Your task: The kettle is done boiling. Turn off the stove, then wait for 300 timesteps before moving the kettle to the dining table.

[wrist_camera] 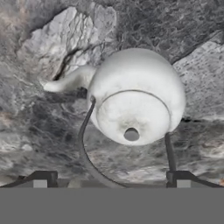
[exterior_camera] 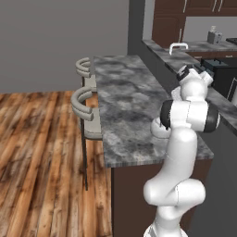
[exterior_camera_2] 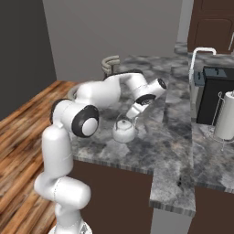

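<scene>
The small white kettle [exterior_camera_2: 124, 131] stands upright on the grey marbled dining table [exterior_camera_2: 160, 141], near its front edge. My gripper [exterior_camera_2: 135, 115] hangs just above it, pointing down. In the hand view the kettle [wrist_camera: 135, 96] sits below the open gripper [wrist_camera: 111, 180], spout to the left. Its thin wire handle [wrist_camera: 83, 148] arcs down between the two widely spread fingertips [wrist_camera: 43, 179], and I see no pad pressing on it. The left base view has my arm covering most of the kettle [exterior_camera: 156, 131] on the table [exterior_camera: 125, 97]. The stove is out of view.
Two grey-backed stools [exterior_camera: 85, 105] stand along the table's left side over a wooden floor. To the right of the table on a second counter are a faucet [exterior_camera_2: 201, 52], a black boxy appliance [exterior_camera_2: 215, 96] and a paper towel roll [exterior_camera_2: 225, 121].
</scene>
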